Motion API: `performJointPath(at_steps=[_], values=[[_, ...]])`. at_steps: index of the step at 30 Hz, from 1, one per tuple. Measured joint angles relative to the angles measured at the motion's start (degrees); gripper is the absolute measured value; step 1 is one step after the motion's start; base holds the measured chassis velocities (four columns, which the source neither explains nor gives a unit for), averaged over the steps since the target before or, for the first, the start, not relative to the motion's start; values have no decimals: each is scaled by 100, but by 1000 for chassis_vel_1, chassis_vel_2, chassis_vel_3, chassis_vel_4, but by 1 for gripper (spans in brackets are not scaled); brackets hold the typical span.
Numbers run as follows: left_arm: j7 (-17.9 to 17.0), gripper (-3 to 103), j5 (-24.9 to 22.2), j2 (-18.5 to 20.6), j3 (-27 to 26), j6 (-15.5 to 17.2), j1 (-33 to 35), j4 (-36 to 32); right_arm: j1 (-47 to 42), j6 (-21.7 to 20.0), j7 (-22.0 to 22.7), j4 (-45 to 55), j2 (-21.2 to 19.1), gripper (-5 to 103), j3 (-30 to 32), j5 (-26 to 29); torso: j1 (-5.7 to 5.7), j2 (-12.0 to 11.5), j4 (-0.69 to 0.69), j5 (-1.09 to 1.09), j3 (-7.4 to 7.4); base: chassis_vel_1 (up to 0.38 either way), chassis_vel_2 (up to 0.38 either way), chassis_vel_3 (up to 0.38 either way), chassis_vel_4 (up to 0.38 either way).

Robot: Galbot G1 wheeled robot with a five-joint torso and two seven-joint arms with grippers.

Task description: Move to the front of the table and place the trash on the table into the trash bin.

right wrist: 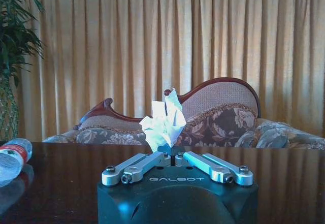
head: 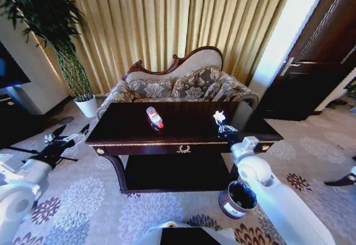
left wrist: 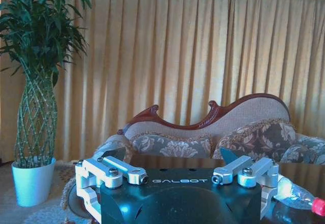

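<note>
From the head view, a dark glossy counter [head: 183, 128] with gold trim stands on flowered carpet, a patterned sofa [head: 178, 86] behind it against gold curtains [head: 178, 23], a potted plant [head: 72, 73] to its left and a dark door [head: 317, 56] to its right. A clear bottle [head: 154, 116] with a red label lies near the counter's middle. The right tool [head: 221, 124] reaches over the counter's right part, pinching a crumpled white paper wad [head: 218, 116]. The trash bin [head: 238, 199] stands on the carpet by the counter's right front leg, partly hidden by the right arm. The left arm stretches forward, left of the counter, its tool [head: 78, 135] off the edge.

Seen from the left wrist, the left tool [left wrist: 177, 176] has its fingers spread wide, holding nothing; the bottle [left wrist: 299, 196] is cut off at the frame edge.

Seen from the right wrist, the right tool [right wrist: 174, 159] is pressed together on the wad [right wrist: 165, 121], which stands upright above the fingertips. The bottle [right wrist: 12, 158] lies well apart on the counter [right wrist: 284, 178], partly cut off.
</note>
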Motion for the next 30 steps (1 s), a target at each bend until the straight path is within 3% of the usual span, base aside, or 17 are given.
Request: performJointPath(at_steps=[19,28,30], values=[[3,100,34,-70,25,44,17,-88,-34,-18,37,-78,124,0,-61,-131,-4,2,-2,0,-2,120,-124,-118,125],[12,100,43,-255,-47,46,90,-215,61,-146,97,-1247,230,0,-108,-77,2,-1,-2,1,2,24,-23,-26,27],[13,100,54,-369,-42,47,96,-273,136,-177,94,-1873,262,0,-150,-110,3,-2,-1,1,1,0,0,0,0]])
